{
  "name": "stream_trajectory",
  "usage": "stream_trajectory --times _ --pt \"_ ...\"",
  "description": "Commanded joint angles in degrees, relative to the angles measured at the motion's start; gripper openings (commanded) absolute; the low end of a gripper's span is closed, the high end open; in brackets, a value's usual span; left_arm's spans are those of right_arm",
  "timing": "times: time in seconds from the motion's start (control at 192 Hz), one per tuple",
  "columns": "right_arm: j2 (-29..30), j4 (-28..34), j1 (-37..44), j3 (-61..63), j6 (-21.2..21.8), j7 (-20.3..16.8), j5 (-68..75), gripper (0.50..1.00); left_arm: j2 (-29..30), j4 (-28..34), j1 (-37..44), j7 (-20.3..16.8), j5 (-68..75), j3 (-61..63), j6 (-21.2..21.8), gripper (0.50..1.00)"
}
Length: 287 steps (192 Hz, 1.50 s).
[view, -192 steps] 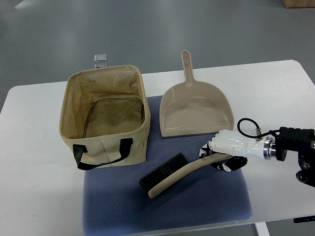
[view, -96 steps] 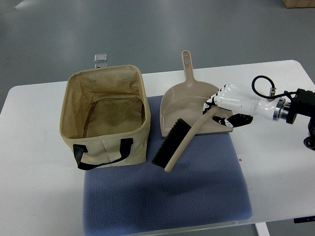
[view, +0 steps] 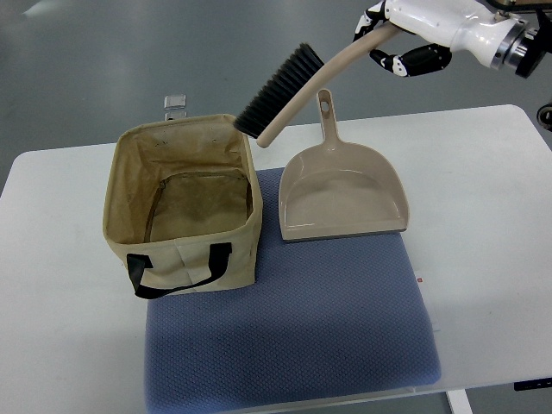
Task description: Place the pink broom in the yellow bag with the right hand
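Fingers (view: 412, 60) of the right hand (view: 414, 30) are clenched around the handle end of the pink broom (view: 306, 82), at the upper right of the frame; the white arm runs off the right edge. Held up in the air, the broom lies on a slanted line across the picture: its handle end is up and to the right inside the hand, and its head is down and to the left. Dark bristles (view: 269, 88) face toward the upper left of the frame, and the pale tip of the head sits lowest, just beside the far right corner of the yellow bag (view: 185, 203) as seen from above.

That bag stands open on the left part of the white table (view: 60, 285), with its black strap (view: 177, 269) hanging over the near wall and its inside showing only fabric. Its right side rests on the blue mat (view: 293, 336), which fills the lower middle of the frame. On the mat's far edge lies a beige dustpan (view: 341, 194), handle pointing toward the top of the frame and open mouth toward the bottom. A small metal clip (view: 176, 104) shows just beyond the bag's far wall.
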Motion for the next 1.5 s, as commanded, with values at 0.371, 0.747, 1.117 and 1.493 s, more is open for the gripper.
stream_trajectory --times 0.371,0.747,1.117,1.493 --pt "15.8 -1.6 2.8 -0.8 0.6 -0.5 -4.7 0.500 0.0 0.0 0.0 0.0 0.0 0.0 0.0 1.000" --pt "16.0 -1.9 -1.8 0.3 -0.4 -0.3 -3.5 0.872 0.0 0.0 0.0 0.0 0.0 0.0 0.0 1.000" --pt "11.7 -1.9 -7.1 11.1 7.4 0.0 8.9 0.885 0.0 0.0 0.0 0.0 0.0 0.0 0.0 1.000" --pt "14.2 -8.7 -26.9 38.8 32.7 -0.9 37.8 0.885 0.0 0.0 0.0 0.0 0.0 0.0 0.0 1.000"
